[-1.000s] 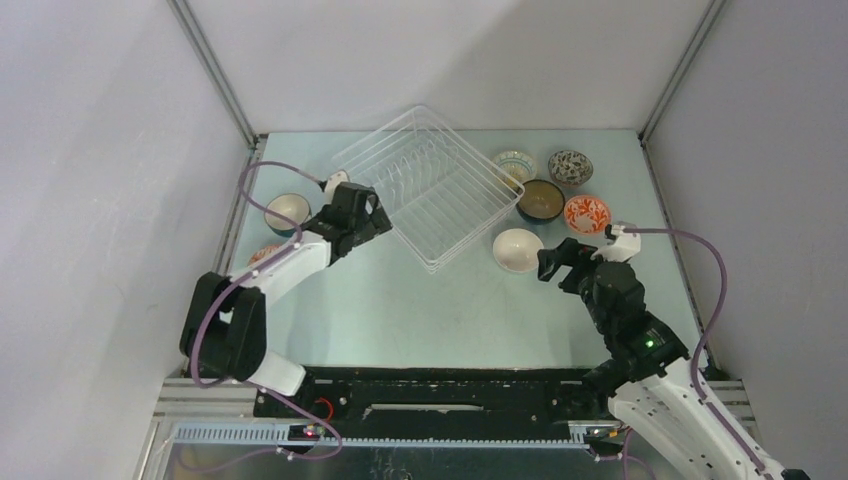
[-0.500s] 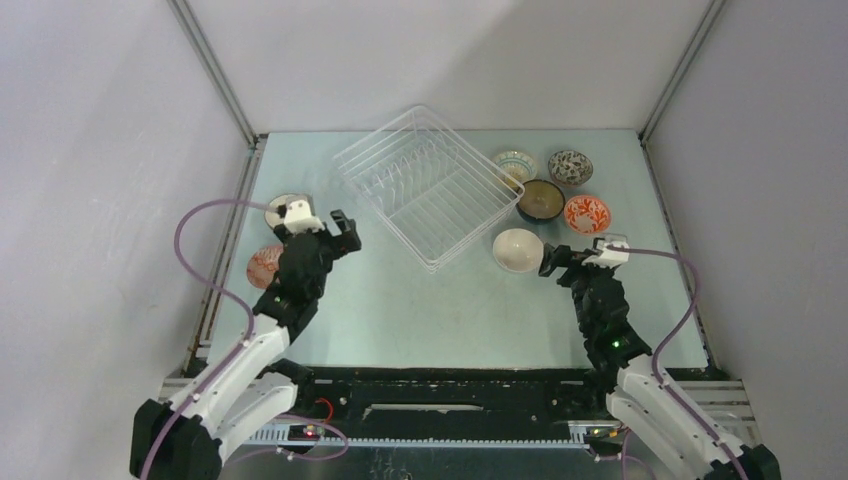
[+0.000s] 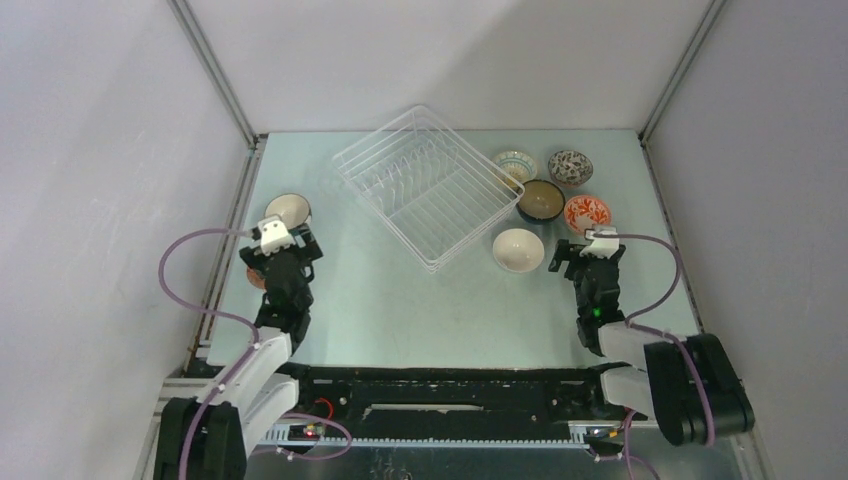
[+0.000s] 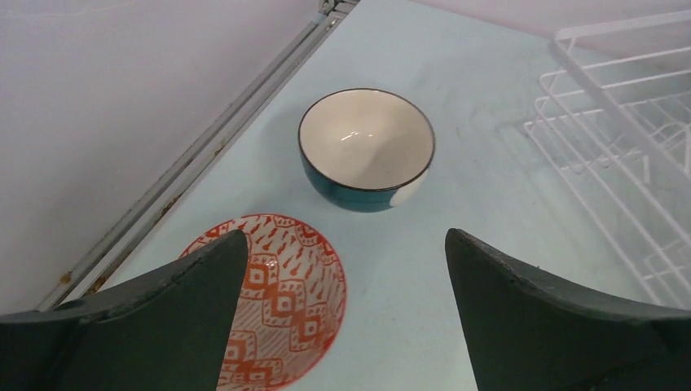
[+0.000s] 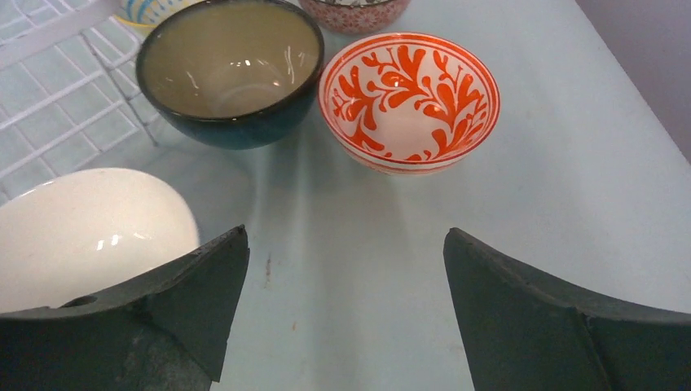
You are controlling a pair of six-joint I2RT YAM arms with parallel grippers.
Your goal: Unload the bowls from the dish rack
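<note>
The white wire dish rack (image 3: 430, 185) sits at the back middle with no bowl in it. To its right stand a blue-patterned bowl (image 3: 514, 163), a speckled one (image 3: 570, 166), a dark teal one (image 5: 230, 69), a red-leaf one (image 5: 409, 99) and a plain white one (image 5: 81, 232). To its left are a teal bowl with a white inside (image 4: 367, 149) and a red-patterned bowl (image 4: 281, 301). My left gripper (image 4: 344, 240) hangs open over the red-patterned bowl's right edge. The right gripper (image 5: 346, 235) is open above bare table between the white and red-leaf bowls.
A metal rail (image 4: 204, 155) and the grey left wall run close beside the left bowls. The rack's left corner (image 4: 619, 122) lies right of the left gripper. The right wall (image 3: 760, 200) stands near the red-leaf bowl.
Both arms have moved. The left gripper left the rack's left corner and now sits by the red-patterned bowl. The right gripper came down lower beside the white bowl.
</note>
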